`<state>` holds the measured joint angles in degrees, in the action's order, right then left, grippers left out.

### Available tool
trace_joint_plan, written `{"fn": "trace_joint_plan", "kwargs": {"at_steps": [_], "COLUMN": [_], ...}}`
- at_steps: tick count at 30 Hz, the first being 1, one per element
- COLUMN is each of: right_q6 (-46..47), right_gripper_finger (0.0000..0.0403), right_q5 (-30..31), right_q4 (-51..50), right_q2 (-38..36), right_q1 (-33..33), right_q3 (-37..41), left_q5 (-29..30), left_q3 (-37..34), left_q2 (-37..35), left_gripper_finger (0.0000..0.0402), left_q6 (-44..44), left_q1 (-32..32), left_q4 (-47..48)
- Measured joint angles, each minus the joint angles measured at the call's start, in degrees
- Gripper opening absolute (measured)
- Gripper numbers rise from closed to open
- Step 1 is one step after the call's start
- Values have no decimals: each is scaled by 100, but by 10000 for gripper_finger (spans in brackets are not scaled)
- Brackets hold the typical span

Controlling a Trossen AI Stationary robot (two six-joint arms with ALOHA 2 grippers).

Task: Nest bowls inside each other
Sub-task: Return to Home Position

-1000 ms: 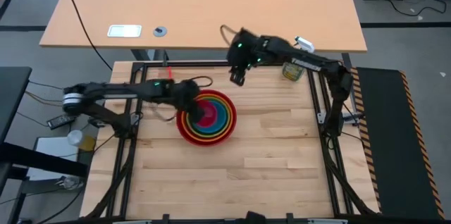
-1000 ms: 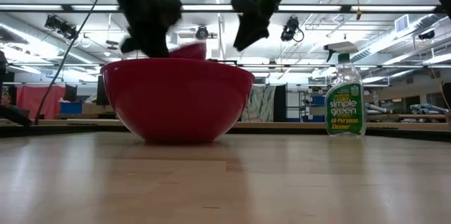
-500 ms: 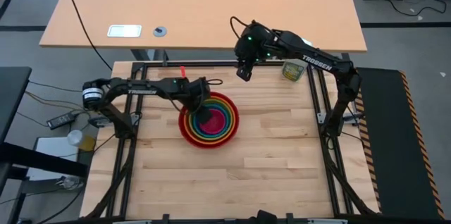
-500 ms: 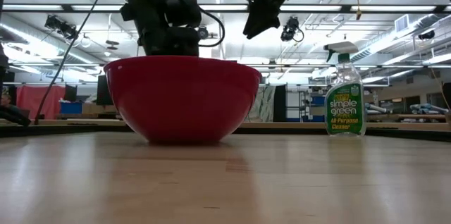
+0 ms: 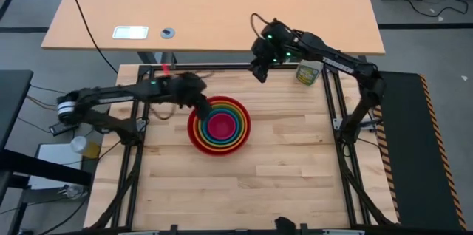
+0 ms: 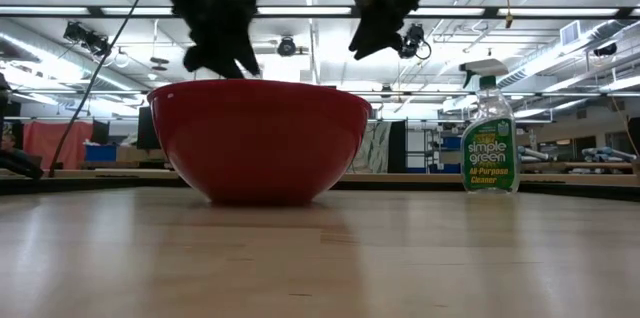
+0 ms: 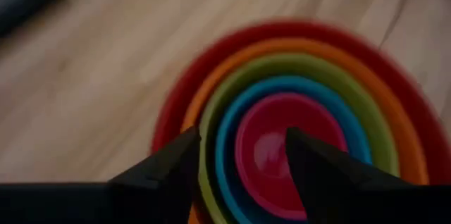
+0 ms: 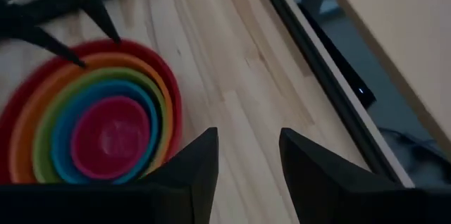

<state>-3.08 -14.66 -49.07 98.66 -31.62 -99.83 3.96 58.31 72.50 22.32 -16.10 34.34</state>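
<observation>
Five bowls sit nested on the table: red (image 5: 192,133) outermost, then orange (image 7: 394,122), green (image 7: 359,104), blue (image 7: 225,136) and magenta (image 5: 220,125) in the middle. The low view shows only the red bowl (image 6: 260,138), standing on its base. My left gripper (image 7: 243,157) is open and hovers above the stack's far-left rim (image 5: 199,103), touching nothing. My right gripper (image 8: 246,155) is open and empty, held high near the table's far edge (image 5: 260,72), right of the stack.
A clear spray bottle (image 6: 490,138) stands upright at the far right of the table (image 5: 307,75). Black frame rails (image 5: 222,66) run along the table's edges. Bare wood (image 5: 244,183) lies on the near side of the bowls.
My left gripper has let go of the magenta bowl, which was held above the red rim and now sits inside the blue bowl. The gripper then rose and drew back toward the table's far left. My right gripper has drifted toward the far right.
</observation>
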Motion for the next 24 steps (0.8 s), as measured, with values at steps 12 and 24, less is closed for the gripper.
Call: {"fn": "trace_joint_plan", "kwargs": {"at_steps": [12,24], "right_q6": [1538,3184], "right_gripper_finger": [151,150], "right_q5": [-463,-486], "right_q4": [3536,5315], "right_q2": [-2634,-5140], "right_q1": [-227,-762], "right_q3": [4060,6463], "left_q5": [22,-873], "left_q3": [-1375,-2156], "left_q2": [-2607,-3819], "left_gripper_finger": [147,141], "left_q6": [-261,-412], "left_q1": [-1026,-1939], "left_q4": [-883,-1675]}}
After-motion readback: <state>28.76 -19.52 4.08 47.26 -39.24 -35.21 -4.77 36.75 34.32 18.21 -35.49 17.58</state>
